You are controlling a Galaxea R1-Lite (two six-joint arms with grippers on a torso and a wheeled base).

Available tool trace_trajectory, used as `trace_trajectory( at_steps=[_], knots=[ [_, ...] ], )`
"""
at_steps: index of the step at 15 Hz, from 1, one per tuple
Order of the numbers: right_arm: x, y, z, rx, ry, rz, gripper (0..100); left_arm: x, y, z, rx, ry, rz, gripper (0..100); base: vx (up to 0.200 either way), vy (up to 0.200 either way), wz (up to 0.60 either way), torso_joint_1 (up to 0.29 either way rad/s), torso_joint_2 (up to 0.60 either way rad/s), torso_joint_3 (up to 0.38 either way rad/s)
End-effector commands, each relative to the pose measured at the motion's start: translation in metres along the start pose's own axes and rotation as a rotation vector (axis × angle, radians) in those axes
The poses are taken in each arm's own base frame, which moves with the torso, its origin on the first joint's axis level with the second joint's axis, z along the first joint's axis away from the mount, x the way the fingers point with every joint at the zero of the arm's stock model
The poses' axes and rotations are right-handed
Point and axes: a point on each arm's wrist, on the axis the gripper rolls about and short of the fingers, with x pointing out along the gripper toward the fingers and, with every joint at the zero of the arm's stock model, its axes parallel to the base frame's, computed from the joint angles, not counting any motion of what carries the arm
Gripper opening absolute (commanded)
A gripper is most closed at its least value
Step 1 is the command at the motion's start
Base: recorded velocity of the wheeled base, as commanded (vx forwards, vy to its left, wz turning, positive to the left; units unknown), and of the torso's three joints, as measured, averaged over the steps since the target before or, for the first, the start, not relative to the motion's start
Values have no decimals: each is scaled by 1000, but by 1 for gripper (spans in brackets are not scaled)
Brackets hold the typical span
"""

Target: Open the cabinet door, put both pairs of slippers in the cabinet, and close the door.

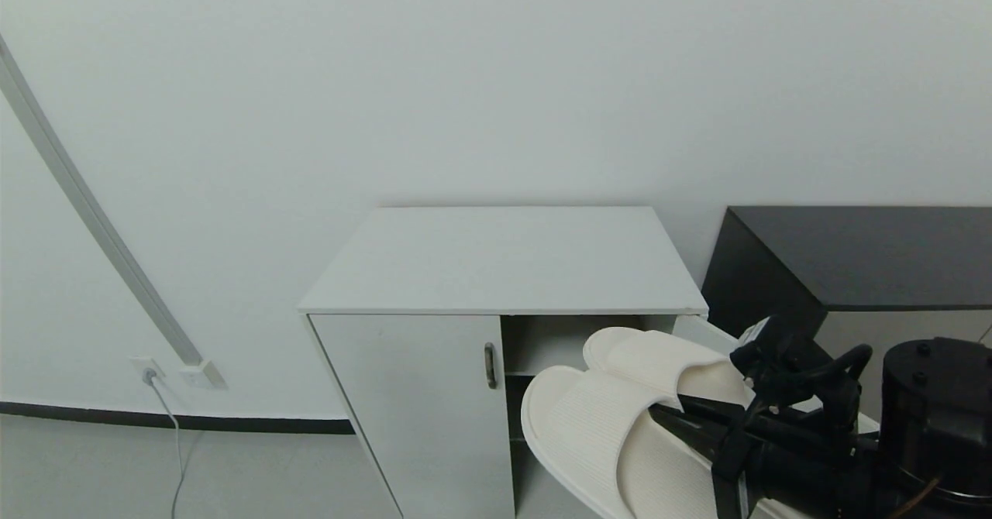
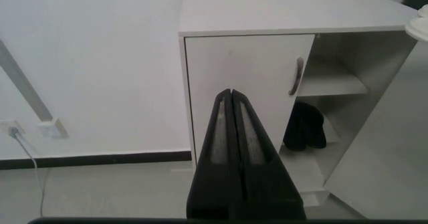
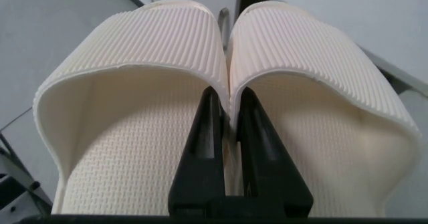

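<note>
Right gripper [image 3: 231,114] pinches the pair of cream slippers [image 3: 140,70] by their touching inner walls, jaws narrowed tight on them. Pair hangs in the air, toes toward the open right half of the white cabinet [image 1: 496,259]. Right door [image 1: 705,331] swung out, left door [image 1: 418,403] shut. Dark footwear [image 2: 306,127] on the cabinet's lower shelf. Left gripper [image 2: 231,124] fingers pressed together, holding nothing.

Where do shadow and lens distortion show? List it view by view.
Head view: flat, even light; the wall conduit bows, a lens effect. Left wrist view: the cabinet interior is shaded, a dark item hard to make out. Right wrist view: the cream slippers shade their own insides around the right tool.
</note>
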Motion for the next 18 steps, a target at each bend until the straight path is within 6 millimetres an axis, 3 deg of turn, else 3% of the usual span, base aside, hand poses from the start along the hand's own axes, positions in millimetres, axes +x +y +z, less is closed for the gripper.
trace_trajectory(
  at_steps=[1,18],
  knots=[
    [0,0,-2,-2,7,0,0,0,0,0,0,0,0,0,0,0,0,-154,398,227],
    [2,3,-5,-6,23,13,0,0,0,0,0,0,0,0,0,0,0,-203,518,316]
  ],
)
